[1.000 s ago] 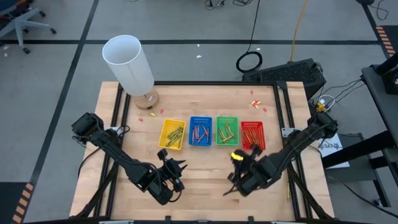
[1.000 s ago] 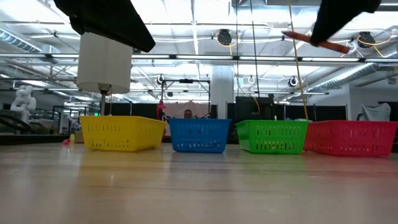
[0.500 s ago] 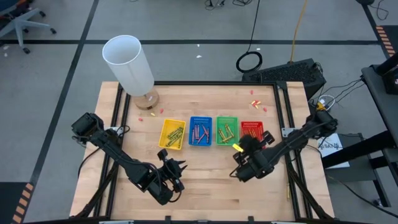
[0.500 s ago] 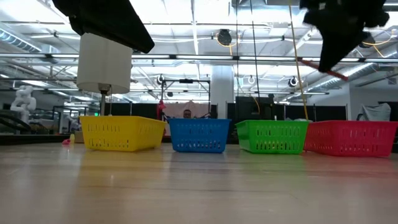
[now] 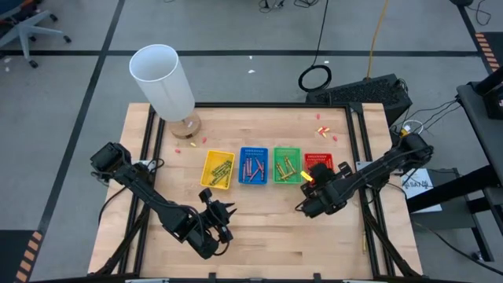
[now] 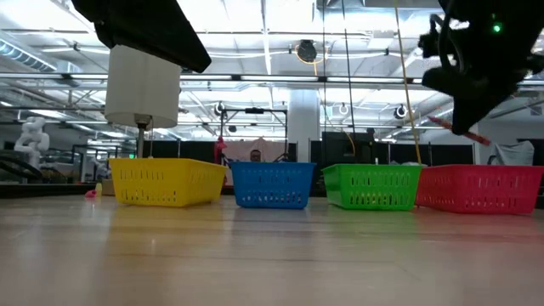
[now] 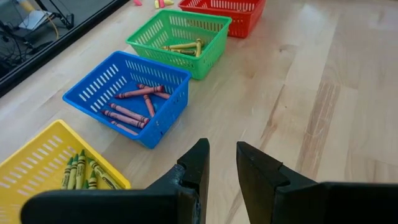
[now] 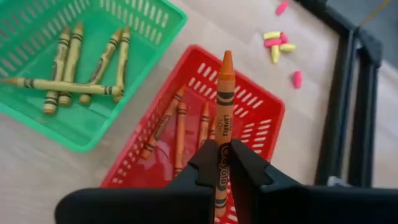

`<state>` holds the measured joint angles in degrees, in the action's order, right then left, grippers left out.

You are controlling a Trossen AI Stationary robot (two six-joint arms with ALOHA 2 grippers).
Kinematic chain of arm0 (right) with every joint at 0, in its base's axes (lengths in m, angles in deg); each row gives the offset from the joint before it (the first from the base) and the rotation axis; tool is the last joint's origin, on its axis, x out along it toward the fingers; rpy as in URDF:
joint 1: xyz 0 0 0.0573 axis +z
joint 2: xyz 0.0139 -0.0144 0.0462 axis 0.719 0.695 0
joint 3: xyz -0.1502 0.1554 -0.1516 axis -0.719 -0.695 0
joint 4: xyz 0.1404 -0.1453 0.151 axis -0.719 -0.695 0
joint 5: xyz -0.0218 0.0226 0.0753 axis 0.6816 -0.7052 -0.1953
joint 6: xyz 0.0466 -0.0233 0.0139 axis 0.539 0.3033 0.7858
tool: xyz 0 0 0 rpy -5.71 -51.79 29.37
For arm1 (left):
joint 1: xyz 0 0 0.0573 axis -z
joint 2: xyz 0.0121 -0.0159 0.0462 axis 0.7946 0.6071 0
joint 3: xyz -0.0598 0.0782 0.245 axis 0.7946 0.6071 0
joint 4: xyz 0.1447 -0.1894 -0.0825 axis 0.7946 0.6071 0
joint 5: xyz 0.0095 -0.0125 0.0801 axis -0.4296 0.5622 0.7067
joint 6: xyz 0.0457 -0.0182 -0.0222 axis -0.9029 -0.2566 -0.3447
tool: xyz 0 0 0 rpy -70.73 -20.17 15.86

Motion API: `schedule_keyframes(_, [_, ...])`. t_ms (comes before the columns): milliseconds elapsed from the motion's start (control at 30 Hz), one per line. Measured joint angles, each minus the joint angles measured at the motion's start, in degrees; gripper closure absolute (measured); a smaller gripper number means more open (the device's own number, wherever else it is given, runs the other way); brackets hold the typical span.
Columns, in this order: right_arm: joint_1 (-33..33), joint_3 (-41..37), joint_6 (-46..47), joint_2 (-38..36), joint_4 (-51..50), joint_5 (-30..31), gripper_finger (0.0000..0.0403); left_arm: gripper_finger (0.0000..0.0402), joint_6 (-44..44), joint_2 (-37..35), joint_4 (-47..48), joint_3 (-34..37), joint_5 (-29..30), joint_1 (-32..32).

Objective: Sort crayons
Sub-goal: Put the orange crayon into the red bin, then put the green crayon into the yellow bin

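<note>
Carrying one orange crayon (image 8: 224, 118) above the red tray (image 8: 261, 112), the right claw (image 8: 220, 163) pinches it between nearly closed fingers, tip pointing away; this looks like the drop-off step, so the next move calls for lowering over the red tray and letting go among the orange crayons (image 8: 180, 127) there. Well away from the red tray, the left claw (image 7: 219, 163) waits, narrowly parted and empty, over bare bench (image 5: 259, 228). From above, the held crayon is hard to pick out.
</note>
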<state>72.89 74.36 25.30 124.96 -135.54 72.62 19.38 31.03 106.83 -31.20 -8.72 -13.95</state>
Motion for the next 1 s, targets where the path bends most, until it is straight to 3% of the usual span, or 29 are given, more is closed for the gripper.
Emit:
schedule_keyframes(400, [0.04, -8.18, 7.43, -1.13, 8.02, -0.18, 0.0393, 0.0322, 0.09, 0.00, -0.02, 0.00, -0.26, 0.09])
schedule_keyframes(567, [0.06, -8.98, 8.27, -1.11, 7.52, -1.78, 0.0360, 0.0322, 0.09, 0.00, -0.02, 0.00, -0.44, 0.09])
schedule_keyframes(800, [1.88, -5.47, 5.44, -1.11, 3.42, -4.73, 0.0291, 0.0322, -0.24, 0.00, -0.02, 0.00, -0.46, 0.09])
schedule_keyframes(1000, [6.08, 2.82, -2.35, -1.09, 0.09, -8.94, 0.0264, 0.0322, 0.13, 0.00, -0.03, 0.00, -0.68, 0.23])
